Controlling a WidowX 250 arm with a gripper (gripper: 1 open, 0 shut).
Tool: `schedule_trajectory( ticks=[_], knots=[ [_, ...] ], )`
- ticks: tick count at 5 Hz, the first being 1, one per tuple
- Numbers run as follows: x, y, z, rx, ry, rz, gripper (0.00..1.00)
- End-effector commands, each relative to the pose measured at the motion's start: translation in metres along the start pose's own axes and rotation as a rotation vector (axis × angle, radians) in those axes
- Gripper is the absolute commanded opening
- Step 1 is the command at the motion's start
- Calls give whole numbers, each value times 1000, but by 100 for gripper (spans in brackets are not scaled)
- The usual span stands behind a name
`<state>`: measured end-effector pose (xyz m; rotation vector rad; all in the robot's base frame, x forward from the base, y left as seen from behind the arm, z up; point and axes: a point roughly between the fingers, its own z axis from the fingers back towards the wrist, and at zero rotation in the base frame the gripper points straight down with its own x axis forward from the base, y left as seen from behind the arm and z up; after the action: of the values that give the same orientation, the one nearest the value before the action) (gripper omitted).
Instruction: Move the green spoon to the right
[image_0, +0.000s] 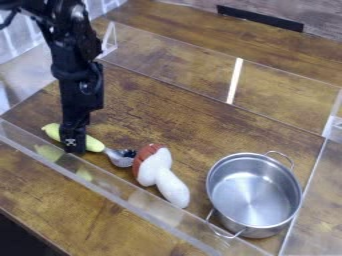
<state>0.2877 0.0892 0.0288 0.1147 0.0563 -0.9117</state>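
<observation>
Task barely started: green spoon (83, 144) lies on the wood table (187, 100) at 8 o'clock, not yet lifted or moved right. Gripper (72, 138) sits over its handle, jaws wide, gripping nothing. Handle thick matte plastic, bowl shiny metal beside white toy (166, 176); steel pot (254, 193) at 4 o'clock.

We see the green spoon (88, 145) at the left under the gripper (70, 137), the white toy (162, 173) just right of its bowl — the pot (254, 192) farther right.
</observation>
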Motion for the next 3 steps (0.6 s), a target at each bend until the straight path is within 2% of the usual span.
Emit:
schedule_trajectory(
  ticks=[1, 2, 3],
  knots=[
    [-5, 8, 3, 27, -1, 12, 100],
    [-10, 10, 2, 33, -6, 2, 0],
    [-16, 12, 1, 40, -12, -4, 0]
  ],
)
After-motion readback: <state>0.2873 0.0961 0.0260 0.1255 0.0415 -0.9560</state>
